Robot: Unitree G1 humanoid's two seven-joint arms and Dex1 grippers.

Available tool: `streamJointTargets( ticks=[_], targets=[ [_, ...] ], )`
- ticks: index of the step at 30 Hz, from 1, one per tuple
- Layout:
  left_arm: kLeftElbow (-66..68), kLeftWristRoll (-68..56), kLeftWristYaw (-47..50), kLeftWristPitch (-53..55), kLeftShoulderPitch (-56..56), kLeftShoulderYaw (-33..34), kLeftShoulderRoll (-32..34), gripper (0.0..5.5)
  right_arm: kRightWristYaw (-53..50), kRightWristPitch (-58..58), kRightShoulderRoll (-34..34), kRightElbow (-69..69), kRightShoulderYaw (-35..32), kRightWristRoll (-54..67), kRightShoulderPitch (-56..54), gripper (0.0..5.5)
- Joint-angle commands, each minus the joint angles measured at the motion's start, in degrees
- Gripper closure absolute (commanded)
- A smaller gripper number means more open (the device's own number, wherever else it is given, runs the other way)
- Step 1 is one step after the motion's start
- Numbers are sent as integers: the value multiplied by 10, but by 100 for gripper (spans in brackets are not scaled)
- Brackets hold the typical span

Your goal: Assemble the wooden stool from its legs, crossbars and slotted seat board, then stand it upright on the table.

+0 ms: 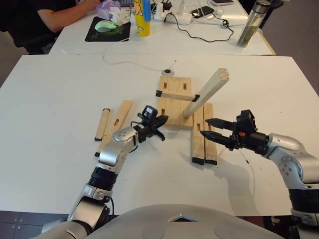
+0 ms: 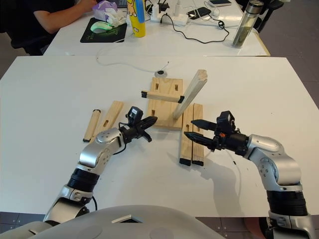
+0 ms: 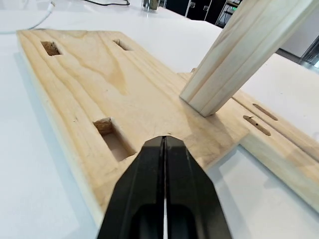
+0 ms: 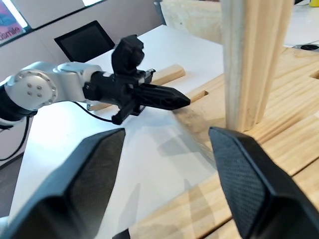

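**A:** Where is the left gripper [image 3: 163, 149] relative to the seat board [image 1: 172, 107]?

**B:** Its tip is at the board's near corner, just beside the edge. I cannot tell whether it touches. The fingers are pressed together with nothing between them. One of the board's slots lies just ahead of the tip.

**A:** And the tilted leg [image 1: 207, 92]?

**B:** It is past that slot, leaning, with its foot on the board. It is nearer the right gripper [image 1: 204, 127] than the left.

**A:** How is the right gripper set?

**B:** Its fingers are spread wide and hold nothing. Two flat legs [image 1: 198, 144] lie side by side on the table right at its tips. The leaning leg rises beyond the far finger.

**A:** Where is the crossbar [image 1: 177, 95]?

**B:** It lies across the board, beyond both grippers, running from the leaning leg toward the left gripper's side.

**A:** Are there any other parts?

**B:** There is a slotted piece [image 1: 115, 122] and a shorter piece [image 1: 102, 124]. They lie next to each other on the outer side of the left gripper, apart from it.
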Motion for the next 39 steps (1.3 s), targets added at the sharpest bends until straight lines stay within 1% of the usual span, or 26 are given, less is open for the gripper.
streamJointTargets(
  ticks=[1, 4, 7, 10, 12, 13, 15, 19, 24, 27, 29, 31, 33, 34, 35, 36, 37, 39],
  targets=[
    [22, 38, 37, 33, -16, -7, -5, 550, -43, 63, 14, -95, -14, 78, 0, 295],
    [-6, 57, 46, 66, -22, -16, 3, 550, -95, 106, 24, -136, -37, 157, -57, 350],
    [-19, 54, 43, 104, -23, -17, 1, 550, -179, 139, 18, -141, -85, 295, -171, 402],
    [-9, 57, 47, 113, -13, -15, 0, 550, -254, 136, 10, -100, -120, 391, -301, 456],
    [-8, 56, 48, 116, -15, -13, -2, 550, -299, 118, 19, -73, -133, 415, -369, 489],
    [-6, 57, 46, 116, -18, -14, -2, 550, -314, 107, 22, -64, -133, 403, -392, 501],
    [1, 58, 44, 113, -21, -18, -3, 550, -336, 87, 29, -46, -117, 353, -423, 543],
    [12, 59, 46, 111, -26, -20, -12, 550, -349, 54, 42, -20, -61, 237, -440, 549],
    [26, 49, 46, 119, -32, -8, -23, 550, -374, 19, 90, -16, -63, 205, -485, 549],
    [27, 50, 45, 121, -33, -8, -26, 550, -384, 9, 108, -20, -62, 193, -486, 549],
    [28, 51, 45, 122, -33, -9, -27, 550, -378, 39, 98, -24, -29, 170, -441, 549],
    [28, 52, 44, 122, -34, -11, -29, 550, -378, 96, 70, -28, 36, 125, -355, 549],
    [30, 53, 43, 125, -36, -15, -32, 550, -379, 104, 71, -24, 79, 81, -243, 549],
    [31, 54, 43, 126, -37, -16, -33, 550, -376, 92, 78, -22, 96, 57, -205, 549],
    [32, 54, 43, 126, -38, -16, -34, 550, -385, 77, 103, -18, 90, 56, -191, 549],
    [32, 51, 42, 131, -38, -15, -36, 550, -387, 58, 120, -23, 85, 55, -207, 549],
    [33, 48, 40, 133, -39, -14, -38, 550, -399, 31, 141, -29, 58, 68, -244, 549],
    [33, 48, 39, 133, -39, -15, -39, 550, -400, -13, 160, -47, 13, 91, -311, 549]
  ],
)
